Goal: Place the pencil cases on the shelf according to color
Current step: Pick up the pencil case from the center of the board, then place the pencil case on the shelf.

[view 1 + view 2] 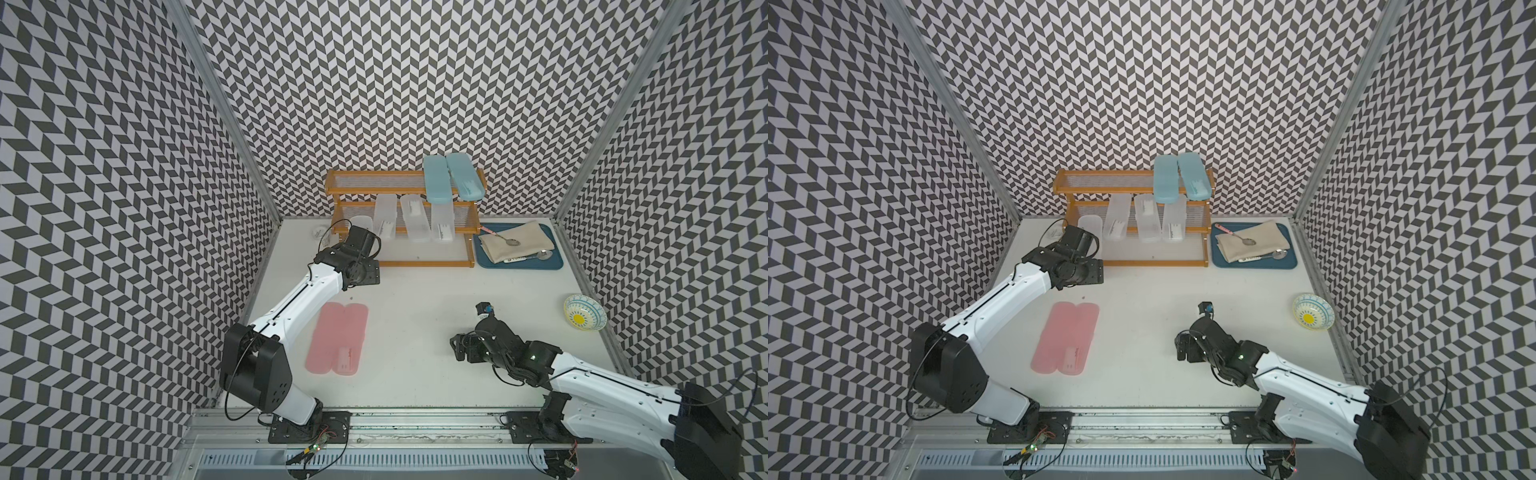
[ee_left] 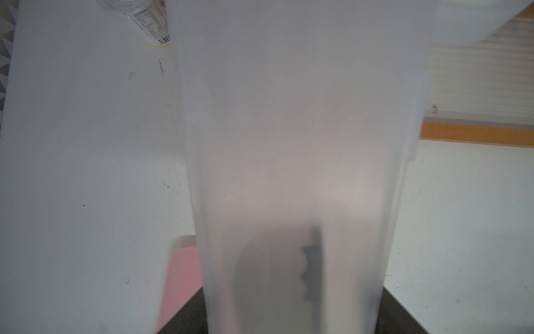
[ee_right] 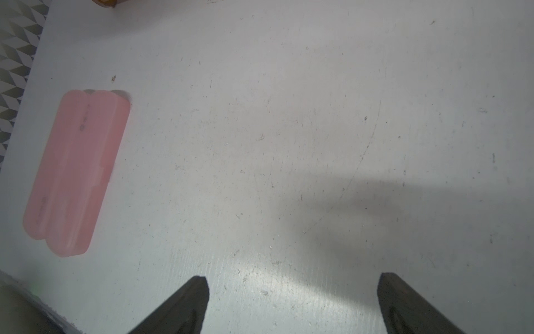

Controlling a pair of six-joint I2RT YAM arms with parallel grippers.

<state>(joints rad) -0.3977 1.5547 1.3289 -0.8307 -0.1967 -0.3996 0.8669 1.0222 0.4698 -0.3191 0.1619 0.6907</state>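
Eight cases: five shelved, one gripped, two on the table

Shelf [image 1: 424, 263] stands at the back of the table, against the wall. Top tier, right end: two blue cases [image 1: 437, 183] side by side, near ends overhanging. Middle tier: three clear cases [image 1: 415, 220] lying front to back.

Left gripper [image 1: 360, 240] is at the shelf's left end, jaws pinching a fourth clear case [image 1: 360, 222]. Both top views show only that case's far end above the wrist. Cannot tell whether it rests on a tier. In the left wrist view it fills the middle of the frame, blurred; a fingertip shows on each side of it, and a dark toothed shadow through the plastic.

Pink cases [image 1: 328, 345] lie touching, flat on the table beside the left arm, well apart from the shelf.

Right gripper [image 3: 291, 280] hangs over bare table, jaws spread, nothing between; only the fingertips are in frame.

Labelled bottle [image 2: 150, 23] is cut off at the frame edge, print unreadable.
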